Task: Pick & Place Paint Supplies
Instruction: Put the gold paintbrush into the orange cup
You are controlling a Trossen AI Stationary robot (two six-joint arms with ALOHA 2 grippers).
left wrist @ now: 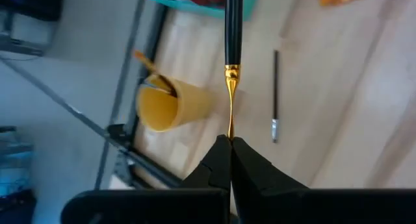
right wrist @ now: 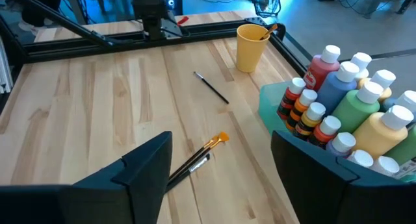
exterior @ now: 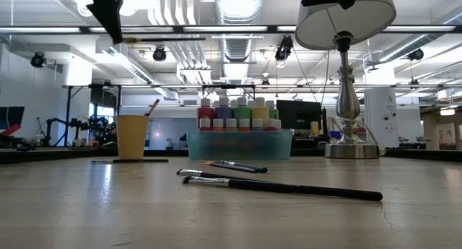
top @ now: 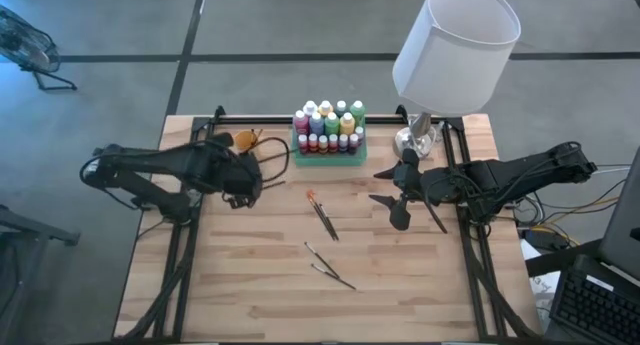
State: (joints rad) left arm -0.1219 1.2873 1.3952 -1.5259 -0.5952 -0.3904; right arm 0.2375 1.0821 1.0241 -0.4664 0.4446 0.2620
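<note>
My left gripper is shut on a thin black-handled paintbrush and hovers high over the table's left part, near the orange cup. My right gripper is open above the table's right part, and two brushes lie beyond its fingers. The paint bottles stand upright in the green tray at the far edge. Several more brushes lie flat on the wood: one with an orange tip, two nearer, one by the cup. My left gripper pinches the brush by its tip end, just past the narrow end of the gold ferrule, between the two fingertips. The handle runs straight on from the fingers toward the table's right. It is lifted clear and about level.
A table lamp with a white shade stands on a metal base at the far right, close to my right arm. The orange cup holds two brushes. Black frame rails run along the left and right sides. Bare wood lies toward the near edge.
</note>
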